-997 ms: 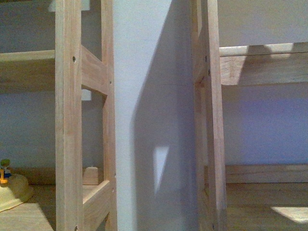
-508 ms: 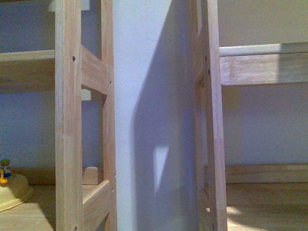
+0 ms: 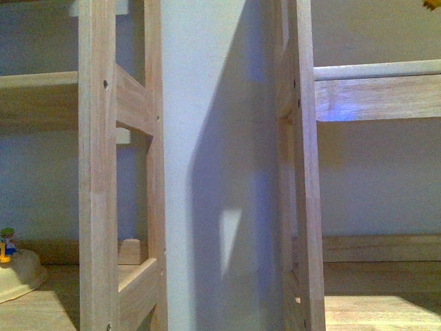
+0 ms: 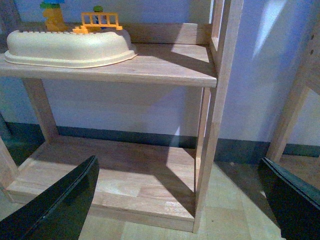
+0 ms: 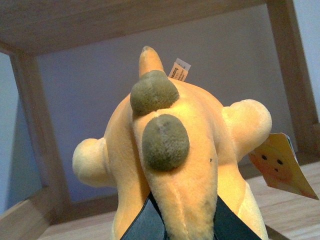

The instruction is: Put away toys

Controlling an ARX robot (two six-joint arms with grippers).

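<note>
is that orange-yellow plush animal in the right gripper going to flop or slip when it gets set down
The orange-yellow plush animal looks soft and stuffed, so it probably sags rather than staying rigid. Its rounded limbs suggest it may topple. The fuzzy fabric pinched in the right gripper seems unlikely to slip.

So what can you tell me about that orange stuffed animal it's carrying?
The plush toy is soft, fuzzy orange-yellow fabric, with two olive-green spots along its seam, a pointed tip above, rounded limbs at each side, a small white label and a yellow hang tag. The right gripper's dark fingers pinch it from below, inside a wooden shelf.
</note>
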